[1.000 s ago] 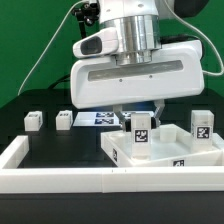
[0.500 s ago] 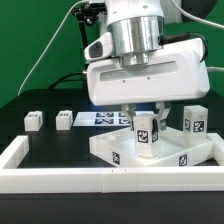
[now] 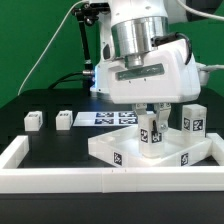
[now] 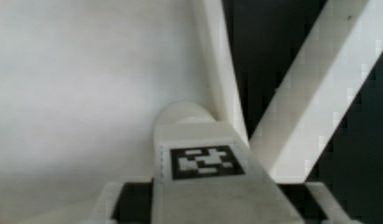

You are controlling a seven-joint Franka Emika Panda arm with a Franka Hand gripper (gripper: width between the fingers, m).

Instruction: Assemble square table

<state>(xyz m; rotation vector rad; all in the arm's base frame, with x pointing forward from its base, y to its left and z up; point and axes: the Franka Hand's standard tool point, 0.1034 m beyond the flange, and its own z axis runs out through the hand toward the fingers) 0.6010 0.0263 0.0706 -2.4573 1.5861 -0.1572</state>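
The white square table top lies tray-like on the black table, with tags on its front edge. My gripper reaches down over it and is shut on a white tagged leg that stands upright on the top. In the wrist view the leg sits between my fingers, with my gripper above the top's white inner face. A second tagged leg stands at the top's far corner on the exterior view's right. Two small white legs lie apart on the exterior view's left.
The marker board lies flat behind the top. A long white border wall runs along the front and up the exterior view's left side. A black stand and cables rise at the back.
My hand has turned about its upright axis and shifted toward the exterior view's right with the leg. The table top has swung round and slid left under it.
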